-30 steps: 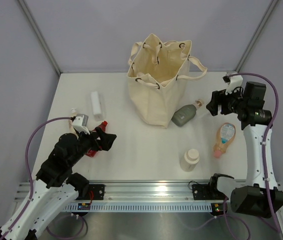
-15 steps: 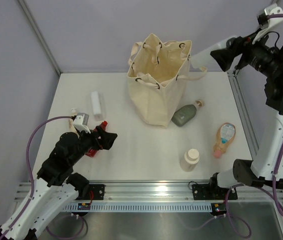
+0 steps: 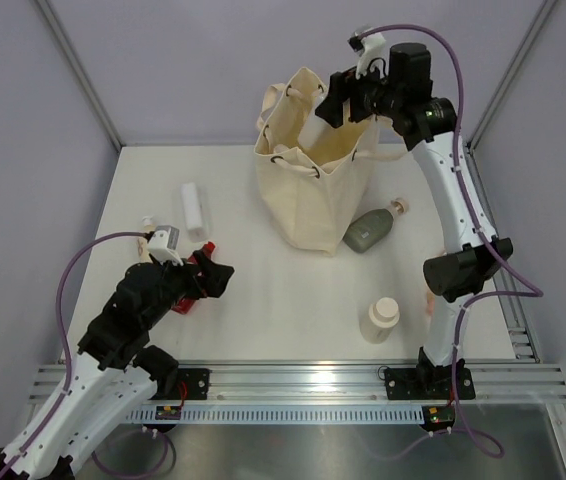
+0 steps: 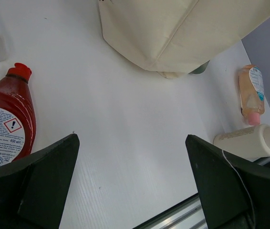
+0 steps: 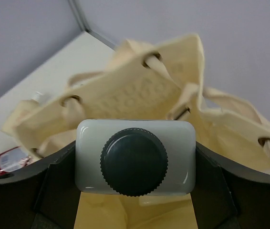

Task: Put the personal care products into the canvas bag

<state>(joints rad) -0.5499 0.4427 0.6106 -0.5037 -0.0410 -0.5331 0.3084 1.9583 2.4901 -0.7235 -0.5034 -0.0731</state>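
The cream canvas bag [image 3: 313,195] stands open at the back middle; its rim also shows in the right wrist view [image 5: 140,98]. My right gripper [image 3: 341,100] is shut on a white rectangular bottle with a black cap [image 5: 135,162] and holds it just above the bag's mouth; the bottle [image 3: 316,127] points down into the opening. My left gripper [image 3: 218,278] is open and empty, well above the table beside the red flat bottle [image 4: 6,129]. A grey-green bottle [image 3: 368,230] lies against the bag's right side.
A second white rectangular bottle [image 3: 194,210] lies at the left. A cream squat bottle [image 3: 379,320] stands near the front. A clear bottle with pink [image 4: 249,93] lies at the right, mostly behind my right arm in the top view. A beige pump [image 3: 146,224] peeks out by my left arm.
My right arm has swung from low at the table's right side up and left to above the bag's mouth, carrying the white bottle. My left arm has hardly moved.
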